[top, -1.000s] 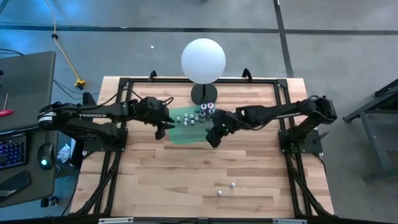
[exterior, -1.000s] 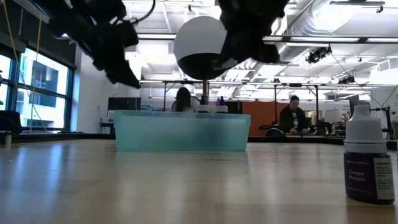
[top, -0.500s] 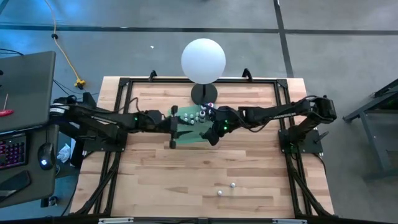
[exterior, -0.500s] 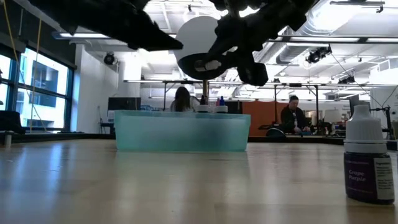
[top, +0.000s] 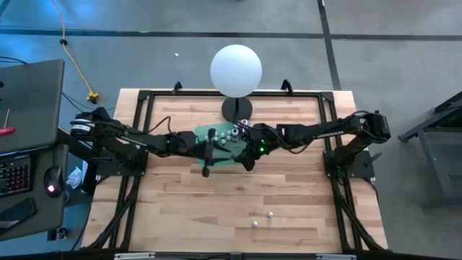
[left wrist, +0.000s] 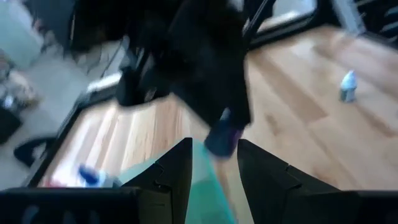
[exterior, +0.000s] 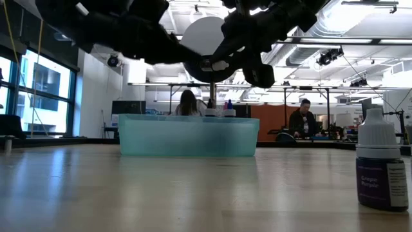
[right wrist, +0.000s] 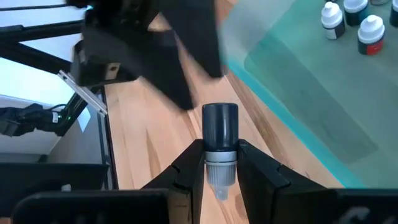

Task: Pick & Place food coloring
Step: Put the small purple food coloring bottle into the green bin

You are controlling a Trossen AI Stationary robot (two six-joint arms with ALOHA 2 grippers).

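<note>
A green see-through tray [top: 216,160] lies mid-table with several tiny food coloring bottles [top: 232,133] standing in its far part. My right gripper [right wrist: 221,163] hangs over the tray's near side, shut on one dark-bodied bottle [right wrist: 221,127]. My left gripper [left wrist: 213,163] faces it from the table's left with its fingers open and nothing between them. It sees that bottle [left wrist: 222,138] just ahead. Two more bottles [top: 262,219] stand on the wood near the front edge; one [exterior: 381,169] looms at the low view's right. My right gripper pinches the bottle's white cap [right wrist: 221,168] between its two fingers, one on each side. The dark body [right wrist: 221,124] sticks out past the fingertips, in line with them. The fingers slant down from the table's right, and the bottle is lifted clear above the tray.
A big white globe lamp [top: 235,70] on a dark foot stands just behind the tray. Black frame rails [top: 144,101] run around the tabletop. People sit at desks in the room beyond the table. Bare wood [top: 188,209] spreads in front of the tray.
My left gripper has swung toward the table's right, over the tray's near left part and toward the right gripper, rolling its wrist as it went. My right gripper has sunk a little and tipped further down, still shut on the bottle.
</note>
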